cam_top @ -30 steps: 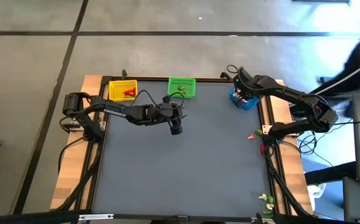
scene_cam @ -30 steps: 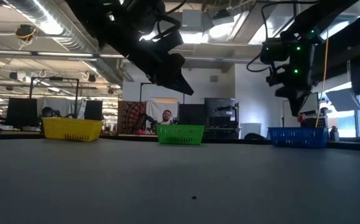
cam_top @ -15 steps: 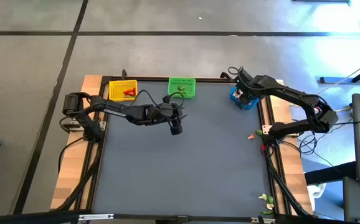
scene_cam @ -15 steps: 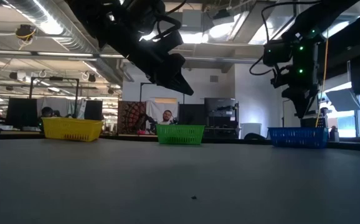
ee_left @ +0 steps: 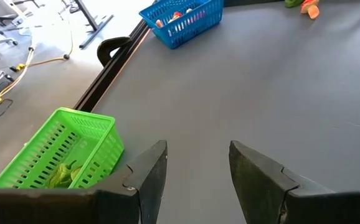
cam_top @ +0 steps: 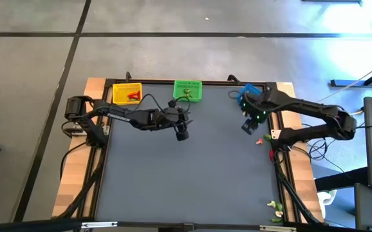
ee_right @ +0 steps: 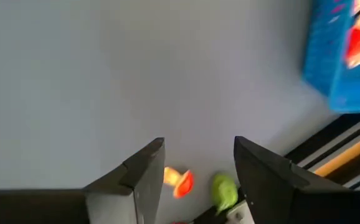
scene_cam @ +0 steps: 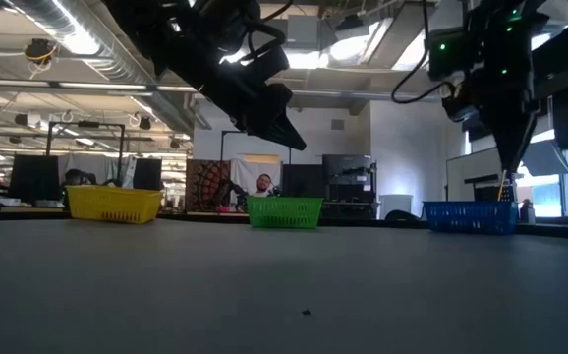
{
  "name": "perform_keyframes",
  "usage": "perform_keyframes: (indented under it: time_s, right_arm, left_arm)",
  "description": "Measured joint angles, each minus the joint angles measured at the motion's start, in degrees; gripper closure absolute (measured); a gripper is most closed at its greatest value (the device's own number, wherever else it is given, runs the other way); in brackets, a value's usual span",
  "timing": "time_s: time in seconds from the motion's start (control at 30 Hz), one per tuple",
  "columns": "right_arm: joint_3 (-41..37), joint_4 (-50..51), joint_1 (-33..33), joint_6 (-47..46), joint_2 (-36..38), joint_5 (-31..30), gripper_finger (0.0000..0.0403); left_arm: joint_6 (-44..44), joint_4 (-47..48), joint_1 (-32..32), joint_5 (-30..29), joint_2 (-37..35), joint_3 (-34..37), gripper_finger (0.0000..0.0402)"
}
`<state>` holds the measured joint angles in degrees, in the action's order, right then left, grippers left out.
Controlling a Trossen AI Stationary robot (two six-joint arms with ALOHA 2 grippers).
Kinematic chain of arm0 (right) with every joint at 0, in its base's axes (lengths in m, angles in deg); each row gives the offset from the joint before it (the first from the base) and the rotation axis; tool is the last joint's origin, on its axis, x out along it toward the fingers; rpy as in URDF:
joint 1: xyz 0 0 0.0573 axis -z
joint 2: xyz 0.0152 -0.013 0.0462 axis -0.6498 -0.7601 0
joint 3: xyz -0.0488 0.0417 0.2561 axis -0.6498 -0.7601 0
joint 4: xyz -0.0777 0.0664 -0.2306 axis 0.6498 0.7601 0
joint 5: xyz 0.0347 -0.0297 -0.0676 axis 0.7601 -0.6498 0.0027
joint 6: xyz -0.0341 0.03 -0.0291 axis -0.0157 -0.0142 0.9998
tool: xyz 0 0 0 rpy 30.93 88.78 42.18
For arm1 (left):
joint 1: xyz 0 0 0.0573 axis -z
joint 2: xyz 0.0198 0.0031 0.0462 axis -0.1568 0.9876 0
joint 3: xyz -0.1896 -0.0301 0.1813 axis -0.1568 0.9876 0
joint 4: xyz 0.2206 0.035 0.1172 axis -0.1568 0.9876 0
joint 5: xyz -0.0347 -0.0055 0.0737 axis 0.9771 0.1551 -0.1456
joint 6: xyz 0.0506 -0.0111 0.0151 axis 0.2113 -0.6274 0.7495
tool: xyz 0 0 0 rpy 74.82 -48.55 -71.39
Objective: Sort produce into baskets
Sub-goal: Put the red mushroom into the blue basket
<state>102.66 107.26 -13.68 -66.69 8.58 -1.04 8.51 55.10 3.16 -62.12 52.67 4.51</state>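
Sorting well along, by the look of it, though not finished

Yellow basket (cam_top: 127,93), upper left of the high view: one red piece inside. Green basket (cam_top: 188,90), top centre: a green piece lying in it, also plain in the left wrist view. Blue basket (cam_top: 251,91), upper right, partly under the right arm: red and pale bits inside, seen in the left wrist view (ee_left: 183,18)

Left to do: a small orange-red piece and a green one (cam_top: 259,140) at the right edge of the grey table (cam_top: 186,174), just beside the wooden border. More pale and green pieces (cam_top: 275,207) at the lower right corner, seemingly on the wooden border; too small to count

Right gripper (cam_top: 248,125) empty, fingers spread apart, hanging over the mat between the blue basket and the two stray pieces; the right wrist view shows both pieces (ee_right: 179,181) just ahead of its fingers. My guess is these go next

Left gripper (cam_top: 181,133) empty, fingers apart, held above the mat below the green basket, waiting

Room: the whole middle and lower part of the mat is open. The tight spot is the right edge, where the pieces sit near the rim and cables, so a pick there leaves little margin on the outer side
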Motion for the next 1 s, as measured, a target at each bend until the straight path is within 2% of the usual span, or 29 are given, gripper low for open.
perform_keyframes:
  time_s: [0.3, 0.47, 1.0]
  right_arm:
    - [0.00, 3.31, -11.52, -15.32, -0.27, -0.10, 0.0210]
    - [0.00, 5.56, -15.43, -19.30, -2.98, 0.55, 0.0210]
    - [0.00, 8.73, -16.37, -20.92, -19.74, 0.91, 0.0210]
  left_arm:
    - [-0.09, 0.00, 0.96, 0.00, 0.00, 0.00, 0.0233]
    - [-0.09, 0.00, 1.30, 0.02, 0.00, 0.00, 0.0233]
    - [-0.09, 0.04, 3.83, 0.04, 0.00, 0.00, 0.0233]
